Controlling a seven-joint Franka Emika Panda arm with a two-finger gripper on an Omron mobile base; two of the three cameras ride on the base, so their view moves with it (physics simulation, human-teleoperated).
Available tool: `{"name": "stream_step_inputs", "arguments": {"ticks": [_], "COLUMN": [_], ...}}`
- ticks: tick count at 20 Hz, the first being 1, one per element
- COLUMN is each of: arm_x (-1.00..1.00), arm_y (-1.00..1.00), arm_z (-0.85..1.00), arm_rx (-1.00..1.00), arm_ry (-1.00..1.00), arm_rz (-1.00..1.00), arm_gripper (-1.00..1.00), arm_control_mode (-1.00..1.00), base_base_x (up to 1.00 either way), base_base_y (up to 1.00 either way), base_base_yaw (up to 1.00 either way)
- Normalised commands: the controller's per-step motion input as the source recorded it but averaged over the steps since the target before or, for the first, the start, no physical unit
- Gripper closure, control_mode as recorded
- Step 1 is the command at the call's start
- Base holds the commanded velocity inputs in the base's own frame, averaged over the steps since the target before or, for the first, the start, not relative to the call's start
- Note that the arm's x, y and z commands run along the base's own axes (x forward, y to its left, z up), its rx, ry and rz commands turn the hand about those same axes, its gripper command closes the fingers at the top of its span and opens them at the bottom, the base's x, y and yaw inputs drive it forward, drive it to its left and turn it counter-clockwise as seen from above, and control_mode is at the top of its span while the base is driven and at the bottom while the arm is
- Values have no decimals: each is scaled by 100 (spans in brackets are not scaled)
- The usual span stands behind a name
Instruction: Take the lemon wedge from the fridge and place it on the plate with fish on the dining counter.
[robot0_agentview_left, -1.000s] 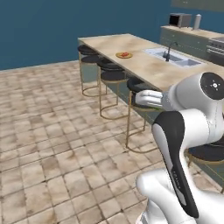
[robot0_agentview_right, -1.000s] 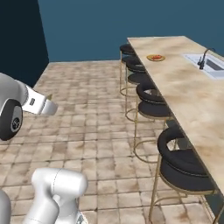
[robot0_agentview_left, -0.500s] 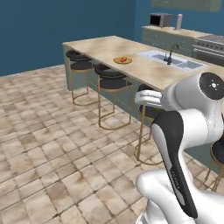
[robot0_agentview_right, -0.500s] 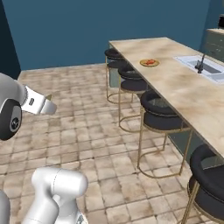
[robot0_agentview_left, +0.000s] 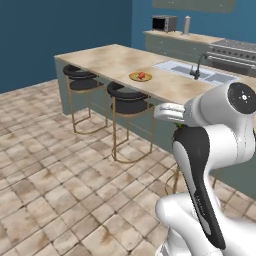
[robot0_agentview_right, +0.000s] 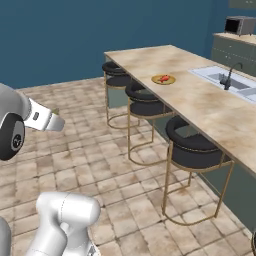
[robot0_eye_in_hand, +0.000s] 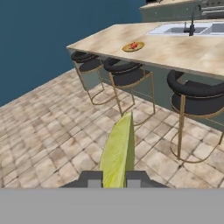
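Yellow-green lemon wedge (robot0_eye_in_hand: 117, 153) (slim, upright) between end effector (robot0_eye_in_hand: 114, 178) fingertips

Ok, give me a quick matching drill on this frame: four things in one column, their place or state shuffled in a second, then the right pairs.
Things:
1. lemon wedge
2. plate with fish
3. sink
4. microwave

Places or states:
A. set into the dining counter, past the plate
B. on the far back counter
C. clamped between the fingertips of the gripper
D. on the dining counter, above the stools

Pairs: 1-C, 2-D, 3-A, 4-B
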Motion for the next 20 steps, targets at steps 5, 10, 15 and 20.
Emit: {"name": "stream_step_inputs", "arguments": {"ticks": [5, 10, 15, 20], "arm_x": [0, 0, 0, 0], "arm_y": [0, 0, 0, 0], "arm_z": [0, 0, 0, 0], "arm_rx": [0, 0, 0, 0], "arm_ry": [0, 0, 0, 0], "arm_rz": [0, 0, 0, 0], "arm_gripper": [100, 100, 100, 100], "arm_control_mode": [100, 100, 100, 100], "base_base_x": [100, 100, 100, 100], "base_base_y": [90, 89, 64, 0], "base_base_yaw": [-30, -31, -39, -46]}}
